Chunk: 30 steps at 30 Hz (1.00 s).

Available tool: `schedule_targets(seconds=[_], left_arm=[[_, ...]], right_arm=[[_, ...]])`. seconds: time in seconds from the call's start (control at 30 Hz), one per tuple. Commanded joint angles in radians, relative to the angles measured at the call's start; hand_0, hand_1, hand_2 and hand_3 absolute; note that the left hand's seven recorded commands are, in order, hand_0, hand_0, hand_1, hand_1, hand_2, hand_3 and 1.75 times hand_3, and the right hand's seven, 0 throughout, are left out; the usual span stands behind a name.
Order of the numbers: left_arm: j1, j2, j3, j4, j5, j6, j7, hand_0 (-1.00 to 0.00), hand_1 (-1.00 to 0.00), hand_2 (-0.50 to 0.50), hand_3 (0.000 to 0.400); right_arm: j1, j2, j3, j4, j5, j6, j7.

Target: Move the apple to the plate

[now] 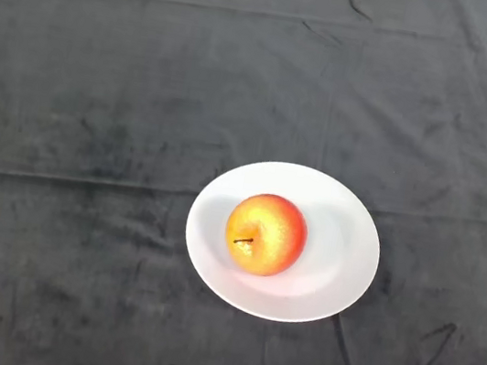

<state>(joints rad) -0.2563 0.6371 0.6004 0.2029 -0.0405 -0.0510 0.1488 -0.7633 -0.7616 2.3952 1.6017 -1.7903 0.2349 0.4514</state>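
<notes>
Here, what you have before you:
Apple: red and yellow, lying on the plate, a little left of its centre, stem towards you.
Plate: white, resting on the dark cloth, right of the middle.

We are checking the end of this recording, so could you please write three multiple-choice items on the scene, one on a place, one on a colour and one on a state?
1. Where is the apple?
A. on the plate
B. on the cloth left of the plate
C. at the table's far edge

2. What colour is the plate?
A. black
B. white
C. green

3. How does the apple lie?
A. cut in halves
B. whole, its stem facing the camera's left
C. covered by a hand

Answers:
1 A, it rests inside the rim.
2 B, white against the dark cloth.
3 B, the skin is unbroken and the stem shows.
</notes>
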Motion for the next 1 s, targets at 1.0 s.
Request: schedule_targets(seconds=[1.0], left_arm=[[-0.007, 0.062, 0.022, 0.015, -0.017, -0.014, -0.012, 0.0, 0.0, 0.0, 0.0]], right_arm=[[-0.048, -0.019, 0.0112, -0.036, 0.0037, -0.004, 0.0147]])
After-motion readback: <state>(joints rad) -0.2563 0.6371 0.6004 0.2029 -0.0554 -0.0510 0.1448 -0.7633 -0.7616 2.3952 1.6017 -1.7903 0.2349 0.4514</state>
